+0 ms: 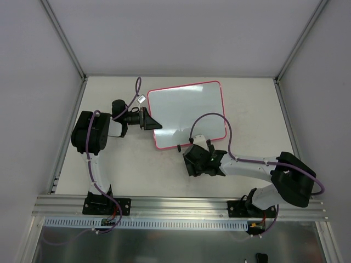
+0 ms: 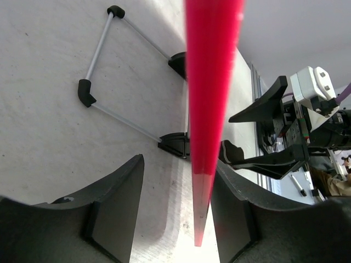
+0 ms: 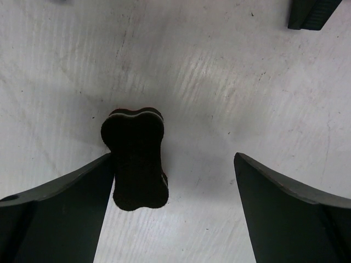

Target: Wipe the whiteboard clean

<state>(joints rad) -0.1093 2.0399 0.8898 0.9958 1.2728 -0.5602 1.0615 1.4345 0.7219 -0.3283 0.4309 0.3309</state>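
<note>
The likeliest slip is at the left end effector (image 2: 178, 164). Its jaws stand partly apart astride the pink-red rim of the whiteboard (image 1: 186, 112), which sits close by one finger with a clear gap to the other. Nothing is clamped, so the board could shift or drop if it leans on that finger (whether that edge is raised off the bench (image 1: 137, 170) I cannot tell). The right end effector (image 3: 173, 164) is wide open and holds nothing. The eraser (image 3: 134, 159) lies on the bench touching one of its fingers, well apart from the other, and a sideways move would knock it away. The whiteboard sits mid-bench, its left edge between the left jaws and its near edge just beyond the right end effector.
</note>
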